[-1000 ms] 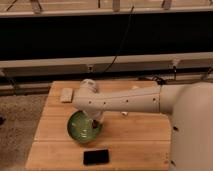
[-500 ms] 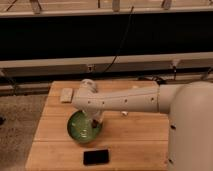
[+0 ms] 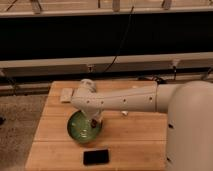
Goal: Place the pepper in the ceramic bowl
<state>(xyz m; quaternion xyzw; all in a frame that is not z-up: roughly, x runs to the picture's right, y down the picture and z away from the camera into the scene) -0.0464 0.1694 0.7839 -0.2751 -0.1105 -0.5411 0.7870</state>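
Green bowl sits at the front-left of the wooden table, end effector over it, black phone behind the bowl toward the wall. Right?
One thing is off: the black phone lies in front of the green bowl, near the table's front edge, not behind it toward the wall. The camera view shows this. The rest holds: the bowl sits front-left and the end effector is over it.

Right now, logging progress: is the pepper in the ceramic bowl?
Cannot tell. The end effector hangs over the ceramic bowl, a reddish spot at its tip; release isn't visible.
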